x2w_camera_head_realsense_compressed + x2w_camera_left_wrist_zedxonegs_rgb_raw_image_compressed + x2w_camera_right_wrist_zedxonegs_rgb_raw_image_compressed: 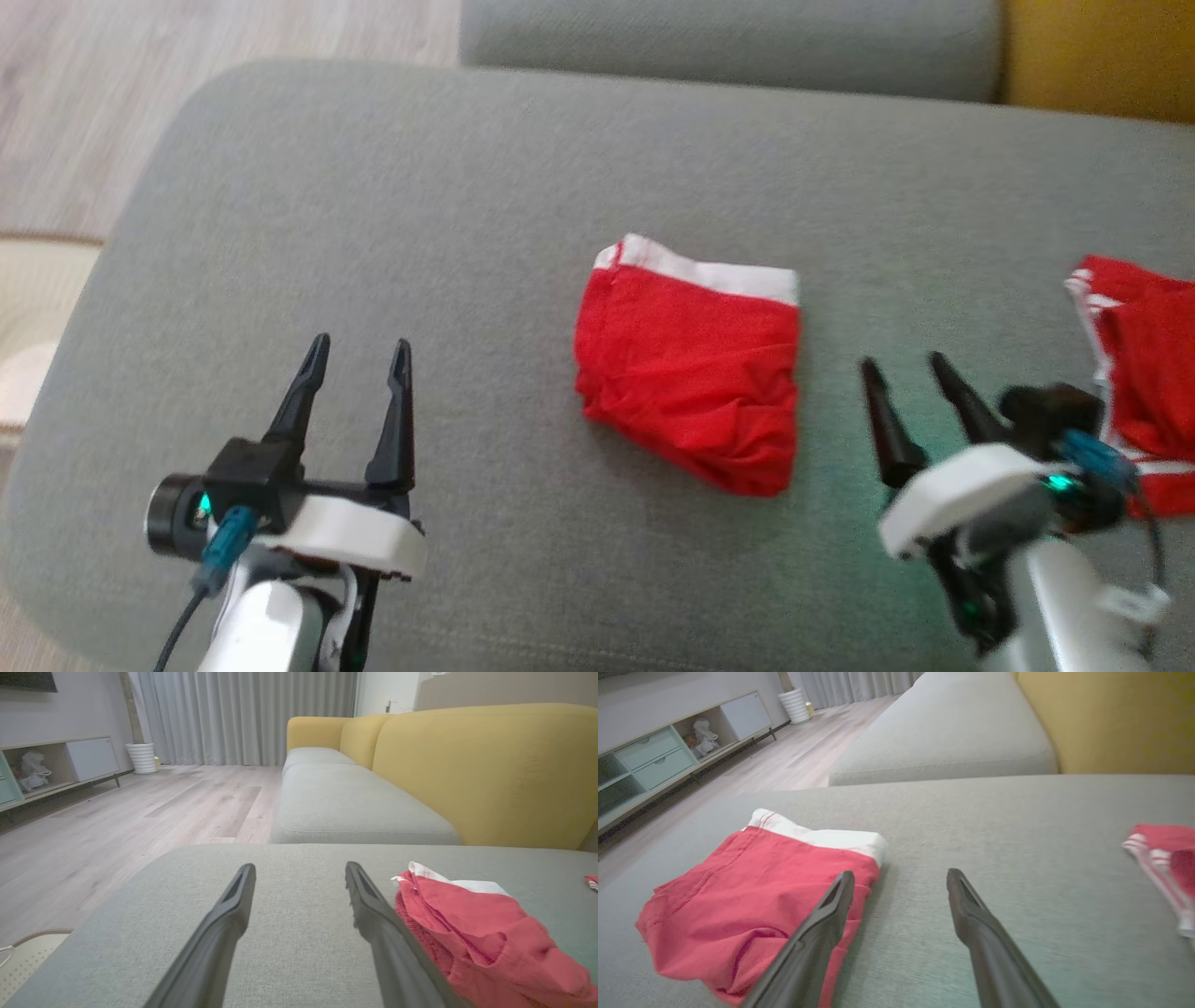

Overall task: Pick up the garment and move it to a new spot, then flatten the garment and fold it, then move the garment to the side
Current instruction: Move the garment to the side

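Between the left end effector (362, 343) and the right end effector (903, 362), both spread and empty, the garment (691, 364) lies folded on the sofa cushion (373, 233). Folding looks done, so the next move calls for gripping it and moving it aside.

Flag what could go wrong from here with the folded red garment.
1. The left hand and right hand are open, apart from the folded garment; pinching one edge could undo the fold.
2. A second red garment lies by the right hand; sliding the fold that way may tangle both.
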{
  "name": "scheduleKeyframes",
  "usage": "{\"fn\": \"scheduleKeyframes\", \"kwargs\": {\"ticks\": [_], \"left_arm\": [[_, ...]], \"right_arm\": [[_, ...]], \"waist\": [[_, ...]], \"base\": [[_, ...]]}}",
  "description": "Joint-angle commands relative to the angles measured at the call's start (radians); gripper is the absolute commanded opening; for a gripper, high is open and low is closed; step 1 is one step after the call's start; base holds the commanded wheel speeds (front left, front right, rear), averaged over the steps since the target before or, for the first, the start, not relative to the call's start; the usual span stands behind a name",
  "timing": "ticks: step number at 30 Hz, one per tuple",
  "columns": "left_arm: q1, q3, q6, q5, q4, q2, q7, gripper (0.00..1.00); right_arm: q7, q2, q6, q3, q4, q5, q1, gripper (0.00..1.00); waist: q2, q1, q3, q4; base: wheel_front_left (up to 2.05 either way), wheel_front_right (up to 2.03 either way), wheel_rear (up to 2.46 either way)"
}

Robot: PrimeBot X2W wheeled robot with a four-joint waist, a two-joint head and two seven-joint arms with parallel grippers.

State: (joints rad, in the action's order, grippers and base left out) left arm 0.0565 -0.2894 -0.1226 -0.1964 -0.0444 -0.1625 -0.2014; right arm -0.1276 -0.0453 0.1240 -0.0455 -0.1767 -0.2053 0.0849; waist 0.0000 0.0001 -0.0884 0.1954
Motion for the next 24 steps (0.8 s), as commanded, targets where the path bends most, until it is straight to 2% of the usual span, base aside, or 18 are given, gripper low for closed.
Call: {"fn": "scheduleKeyframes", "kwargs": {"ticks": [1,10,15,16,17,18,19,24], "left_arm": [[0.053,0.028,0.004,-0.003,0.019,-0.002,-0.015,1.00],[0.081,0.020,0.009,-0.013,-0.031,0.020,-0.044,1.00],[0.091,0.018,0.012,-0.014,-0.041,0.023,-0.050,1.00],[0.092,0.018,0.012,-0.015,-0.042,0.024,-0.051,1.00],[0.093,0.018,0.012,-0.015,-0.044,0.024,-0.052,1.00],[0.093,0.017,0.012,-0.015,-0.046,0.024,-0.053,1.00],[0.094,0.017,0.013,-0.015,-0.047,0.024,-0.054,1.00],[0.089,0.020,0.008,-0.017,-0.049,0.024,-0.056,1.00]], "right_arm": [[0.019,-0.005,0.007,-0.048,-0.004,-0.016,0.061,1.00],[0.014,-0.005,0.007,-0.248,-0.323,-0.216,0.159,1.00],[0.024,-0.005,0.007,-0.329,-0.420,-0.299,0.197,1.00],[0.035,-0.005,0.007,-0.341,-0.432,-0.307,0.207,0.84],[0.043,-0.005,0.007,-0.353,-0.444,-0.320,0.216,0.46],[0.051,-0.005,0.007,-0.362,-0.459,-0.318,0.226,0.20],[0.059,-0.005,0.007,-0.369,-0.470,-0.322,0.235,0.00],[0.091,-0.005,0.007,-0.395,-0.501,-0.326,0.271,0.00]], "waist": [[0.0000,-0.0001,-0.037,0.033],[0.0000,-0.0001,-0.060,0.042],[0.0000,-0.0001,-0.067,0.022],[0.0000,-0.0001,-0.068,0.017],[0.0000,-0.0001,-0.069,0.012],[0.0000,-0.0001,-0.069,0.008],[0.0000,-0.0001,-0.069,0.005],[0.0000,-0.0001,-0.065,-0.023]], "base": [[0.00,0.00,0.00],[0.00,0.00,0.00],[0.00,0.00,0.00],[0.00,0.00,0.00],[0.00,0.00,0.00],[0.00,0.00,0.00],[0.00,0.00,0.00],[0.00,0.00,0.00]]}}
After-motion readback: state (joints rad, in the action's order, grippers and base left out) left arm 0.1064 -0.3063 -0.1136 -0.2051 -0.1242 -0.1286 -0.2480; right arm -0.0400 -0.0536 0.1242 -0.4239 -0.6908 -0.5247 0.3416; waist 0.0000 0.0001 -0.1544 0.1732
